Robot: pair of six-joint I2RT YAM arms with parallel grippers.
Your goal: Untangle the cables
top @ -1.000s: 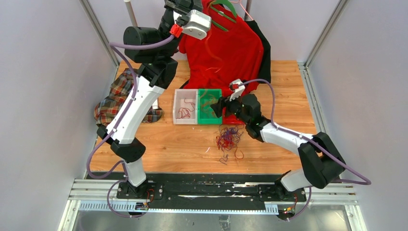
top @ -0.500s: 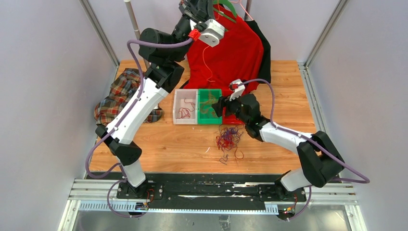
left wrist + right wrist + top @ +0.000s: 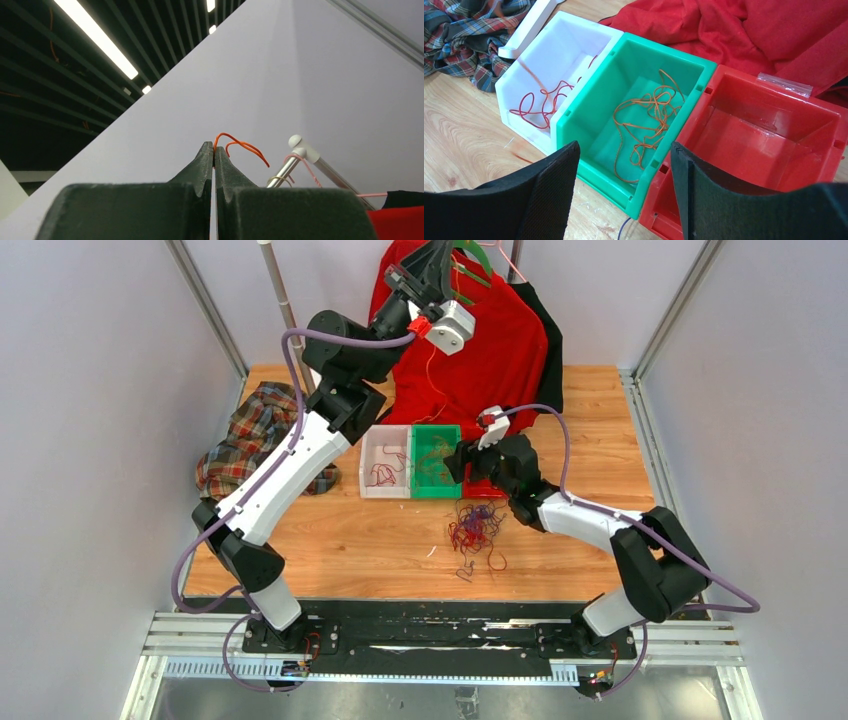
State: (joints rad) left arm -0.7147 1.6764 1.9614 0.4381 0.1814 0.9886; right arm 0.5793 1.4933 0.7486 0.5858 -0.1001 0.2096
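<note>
My left gripper (image 3: pixel 415 270) is raised high at the back, over the red cloth, and is shut on a thin orange cable (image 3: pixel 432 380) that hangs down from it. In the left wrist view the fingertips (image 3: pixel 214 148) pinch the cable's looped end (image 3: pixel 241 145). My right gripper (image 3: pixel 455 462) is open and empty, low over the right edge of the green bin (image 3: pixel 574 127), which holds orange cables (image 3: pixel 649 112). The white bin (image 3: pixel 519 75) holds red cables (image 3: pixel 540 102). The red bin (image 3: pixel 774 130) is empty. A tangle of red and purple cables (image 3: pixel 477 530) lies on the table in front of the bins.
A red cloth (image 3: pixel 480 340) hangs at the back and drapes down behind the bins. A plaid cloth (image 3: pixel 245 435) lies at the left. A metal pole (image 3: pixel 280 290) stands at the back left. A clothes rail end (image 3: pixel 302 150) is near my left gripper.
My left arm has swung to the right and come down a little, carrying the orange cable over the red cloth. The right arm has hardly moved.
</note>
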